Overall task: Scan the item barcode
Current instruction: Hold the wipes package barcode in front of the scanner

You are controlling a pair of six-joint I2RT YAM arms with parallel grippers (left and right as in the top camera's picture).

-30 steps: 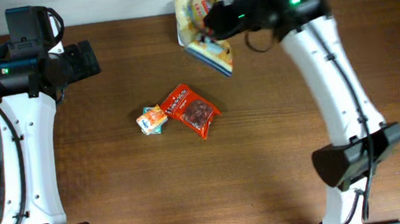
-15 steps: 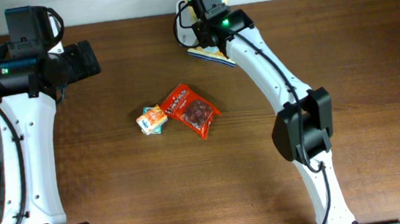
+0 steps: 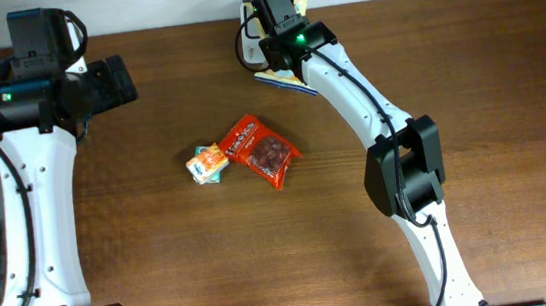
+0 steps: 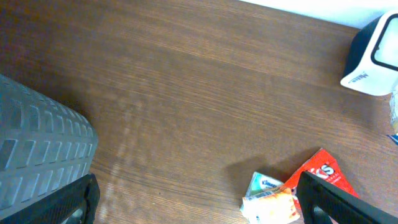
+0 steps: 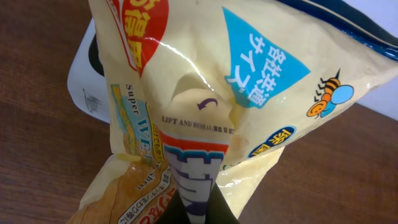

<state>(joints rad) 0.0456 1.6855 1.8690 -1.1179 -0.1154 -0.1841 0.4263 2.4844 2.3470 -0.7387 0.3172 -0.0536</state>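
My right gripper (image 5: 199, 214) is shut on a fold of a yellow wet wipes bag (image 5: 249, 81) with blue and red print. It holds the bag at the table's far edge, right over a white scanner (image 5: 84, 84), which the bag partly hides. From overhead the right gripper (image 3: 275, 17) covers most of the wet wipes bag (image 3: 291, 76), next to the scanner (image 3: 254, 49). My left gripper (image 4: 202, 208) stands open over bare wood at the far left, with nothing between its fingers (image 4: 68, 202). In the left wrist view the scanner (image 4: 373, 56) sits at the upper right.
A red snack packet (image 3: 263, 152) and a small orange and white pack (image 3: 208, 163) lie together mid-table, also seen as the red packet (image 4: 323, 177) and the pack (image 4: 270, 199). A grey ribbed bin (image 4: 37, 149) stands at the left edge.
The right arm shifted a little to the left at the table's far edge, keeping the wet wipes bag by the scanner. The left arm has not moved.
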